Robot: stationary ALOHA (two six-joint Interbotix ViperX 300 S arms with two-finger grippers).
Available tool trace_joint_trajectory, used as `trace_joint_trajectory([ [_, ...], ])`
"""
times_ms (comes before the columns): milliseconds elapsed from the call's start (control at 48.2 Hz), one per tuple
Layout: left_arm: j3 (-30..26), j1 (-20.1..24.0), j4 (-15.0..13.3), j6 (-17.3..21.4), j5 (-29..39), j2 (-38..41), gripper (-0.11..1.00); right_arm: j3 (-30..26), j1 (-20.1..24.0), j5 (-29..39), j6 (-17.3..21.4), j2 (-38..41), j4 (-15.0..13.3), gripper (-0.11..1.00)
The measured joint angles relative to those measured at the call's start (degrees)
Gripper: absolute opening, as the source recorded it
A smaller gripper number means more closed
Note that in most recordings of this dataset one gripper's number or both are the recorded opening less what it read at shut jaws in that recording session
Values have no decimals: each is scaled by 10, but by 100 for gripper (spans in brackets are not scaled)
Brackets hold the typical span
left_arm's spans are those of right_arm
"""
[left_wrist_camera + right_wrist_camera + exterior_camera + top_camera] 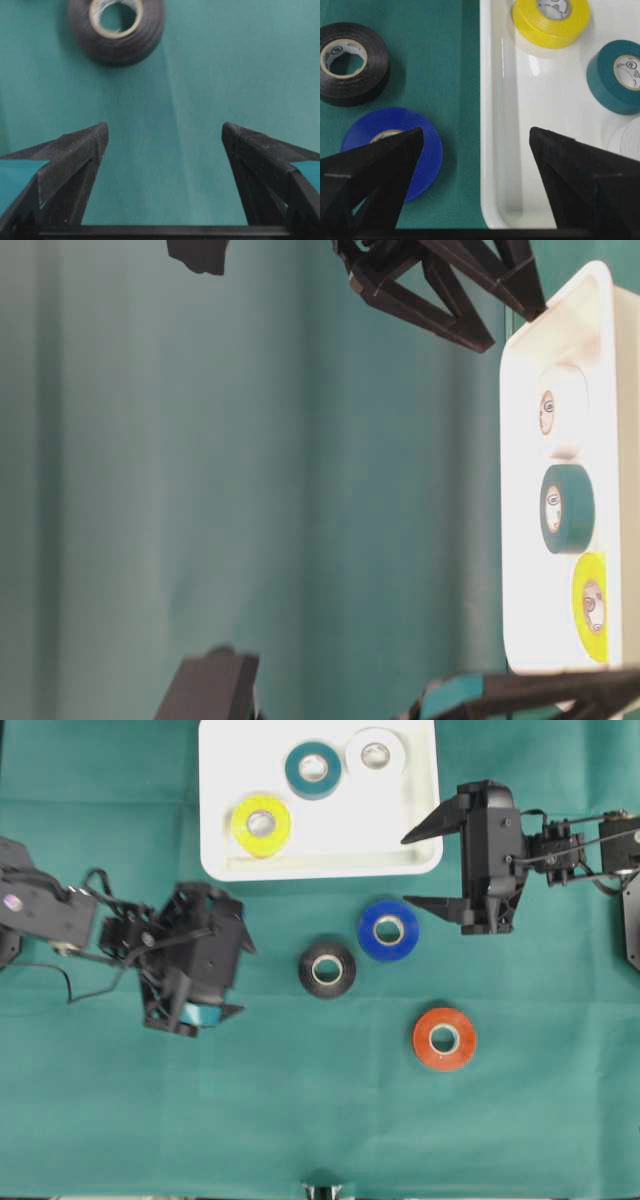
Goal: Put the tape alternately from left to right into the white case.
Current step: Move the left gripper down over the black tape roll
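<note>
Looking at the bench, you've got three rolls already in the white case (225, 820): yellow roll (261, 824) front-left, teal roll (313, 769) mid, white roll (375, 755) toward the back right. Three still lie flat on the green cloth (120, 1100): black roll (327, 970), blue roll (388, 930), orange-red roll (444, 1038).

Your left hand (222, 960) is released, jaws spread wide, nothing between them. In the left wrist view the black roll (116, 27) sits dead ahead of the fingers, a touch left of centre, with bare cloth between it and the fingertips (97, 137). From overhead, that roll lies just to the right of the left hand, apart from it, not touching. It is the nearest loose roll on that side.

Your right hand (430, 870) is also released and empty. It straddles the case's near right corner: one finger over the tray, the other over cloth next to the blue roll. In the right wrist view the blue roll (420, 135) is partly under the left finger (380, 165), not between the jaws.

My read: black is the next pick and the left hand takes it. The roll is a flat ring, so no long axis to line up; you just need the jaws to pass either side of it. Push straight ahead and drop. Watch the blue roll, which sits just beside the black one on its far side.
</note>
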Motion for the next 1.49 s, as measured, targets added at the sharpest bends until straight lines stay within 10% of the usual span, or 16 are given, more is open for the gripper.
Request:
trace_joint_trajectory([
  [1493, -167, 24, 1, 47, 1, 208, 98, 1, 0, 0, 1, 6, 0, 79],
])
